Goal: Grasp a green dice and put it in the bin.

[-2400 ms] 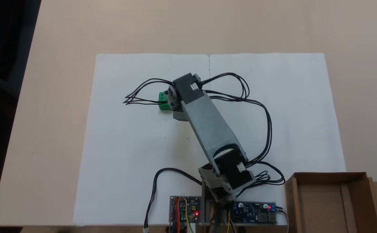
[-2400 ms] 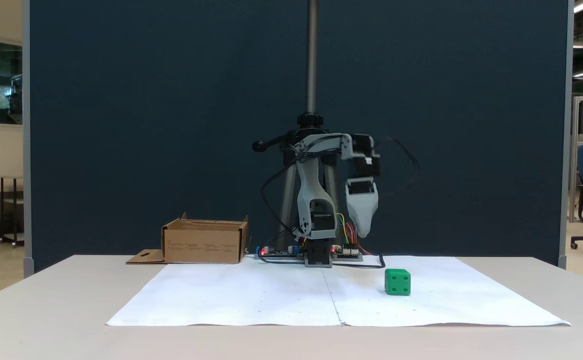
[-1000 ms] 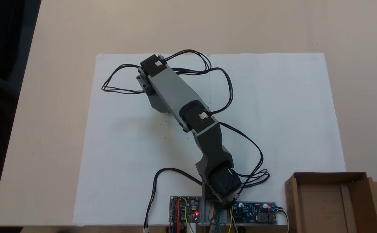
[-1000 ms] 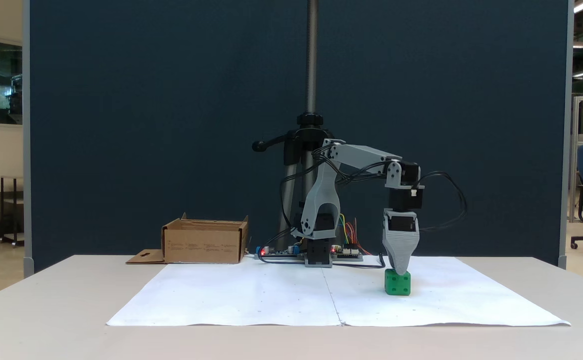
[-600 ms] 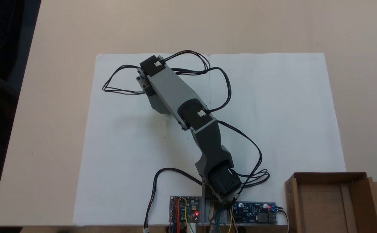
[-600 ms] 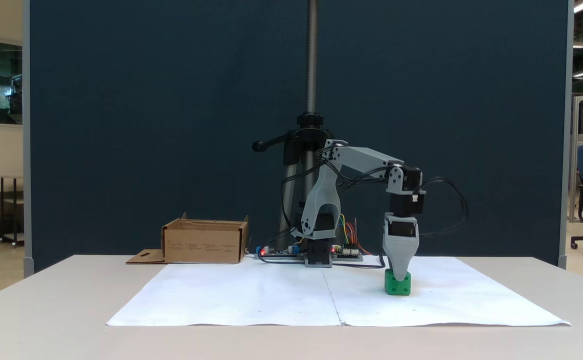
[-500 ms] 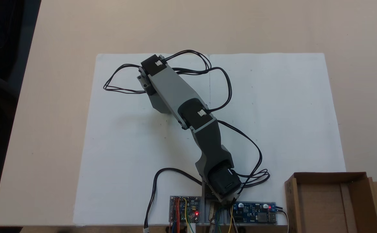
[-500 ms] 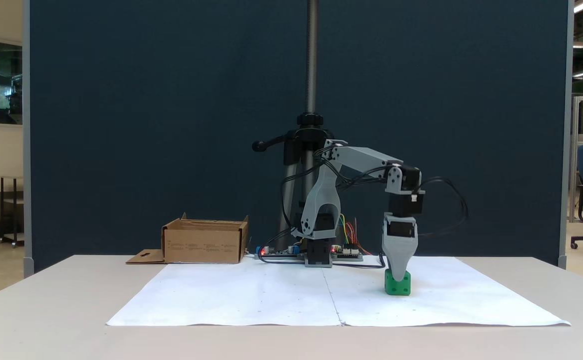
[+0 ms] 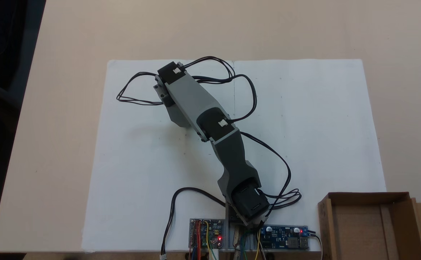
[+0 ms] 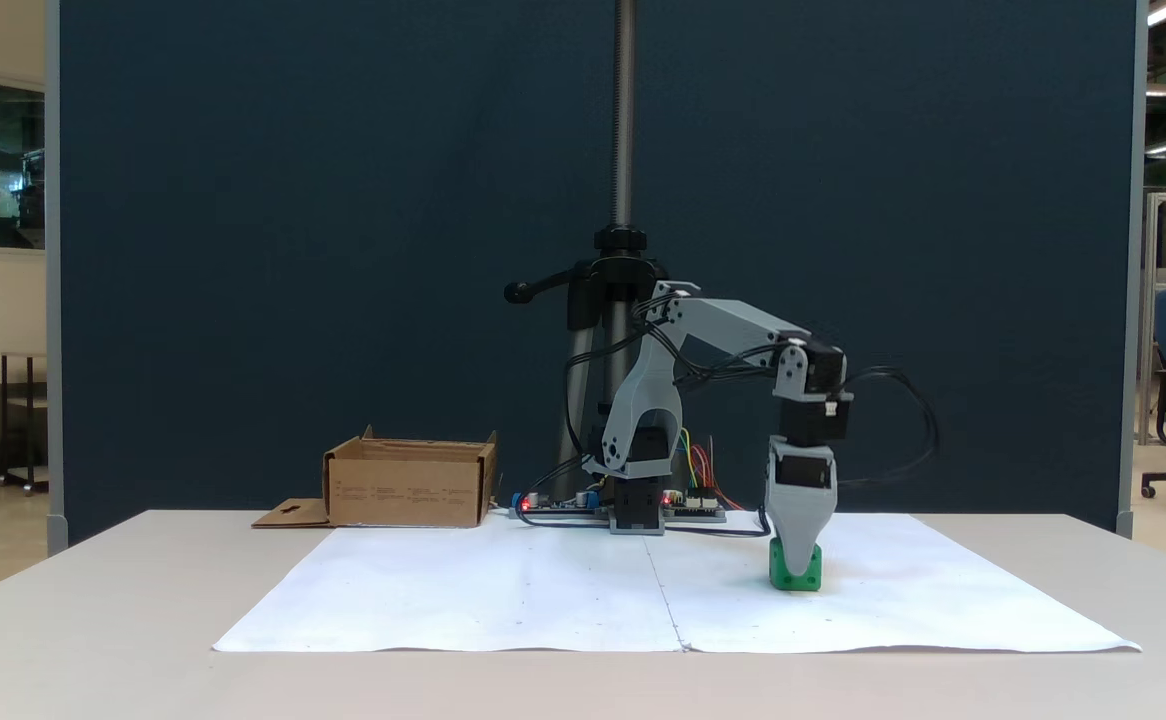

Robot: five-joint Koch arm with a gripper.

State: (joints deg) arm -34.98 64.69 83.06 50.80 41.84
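Fingers [image 10: 800,572] lower since earlier frame, now overlapping green dice [image 10: 811,573] front.

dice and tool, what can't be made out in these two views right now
- Dice: in a fixed view from the front the tool's tip covers its middle, so some of the pips on that face are hidden. In a fixed view from above the arm covers it.
- Tool: only one jaw faces the front camera, so open or shut cannot be told, nor whether it grips the dice.
- Bin: its lower part is cut off by the frame's bottom edge from above.
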